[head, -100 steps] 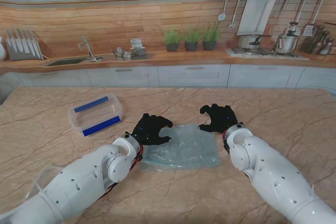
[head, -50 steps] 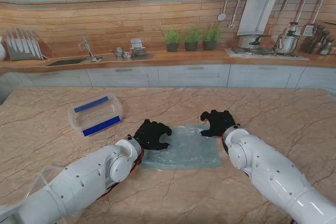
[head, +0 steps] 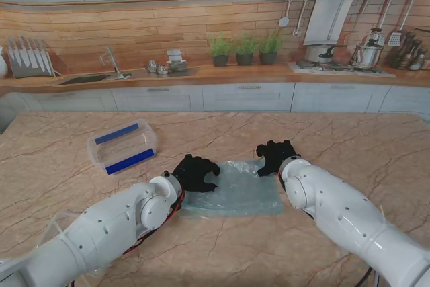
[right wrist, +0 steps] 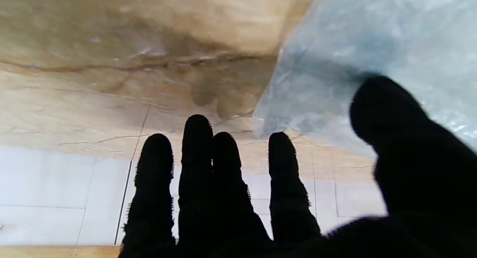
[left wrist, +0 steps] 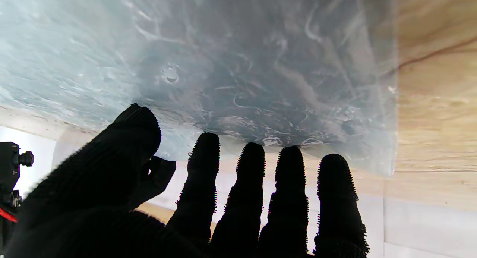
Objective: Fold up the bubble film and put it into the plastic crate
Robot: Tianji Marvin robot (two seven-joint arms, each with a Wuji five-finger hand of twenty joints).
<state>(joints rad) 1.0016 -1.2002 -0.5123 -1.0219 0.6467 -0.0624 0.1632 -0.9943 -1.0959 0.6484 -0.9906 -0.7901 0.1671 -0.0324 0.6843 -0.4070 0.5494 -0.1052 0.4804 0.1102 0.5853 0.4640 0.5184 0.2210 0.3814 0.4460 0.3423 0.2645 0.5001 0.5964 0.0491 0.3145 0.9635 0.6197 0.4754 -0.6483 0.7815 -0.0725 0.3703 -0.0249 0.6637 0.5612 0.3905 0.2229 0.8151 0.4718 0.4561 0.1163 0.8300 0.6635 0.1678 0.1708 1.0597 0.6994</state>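
Film: translucent bluish bubble film [head: 234,187] is laid flat on the marble counter [head: 349,146].
Left hand [head: 195,171]: black-gloved, fingers spread, nothing held, over the film's left edge.
Right hand [head: 275,156]: black-gloved, fingers apart, nothing held, at the far right corner.
Crate: clear plastic crate with blue strips [head: 122,146], seen well left of the film.

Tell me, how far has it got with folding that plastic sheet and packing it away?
Nothing looks finished yet. The bubble film lies spread flat on the table, unfolded. In hand: the left hand and right hand are both open at the film's far corners, fingers spread, seemingly about to grip. Left to do: the fold itself, then carrying the film to the plastic crate farther off on the left.
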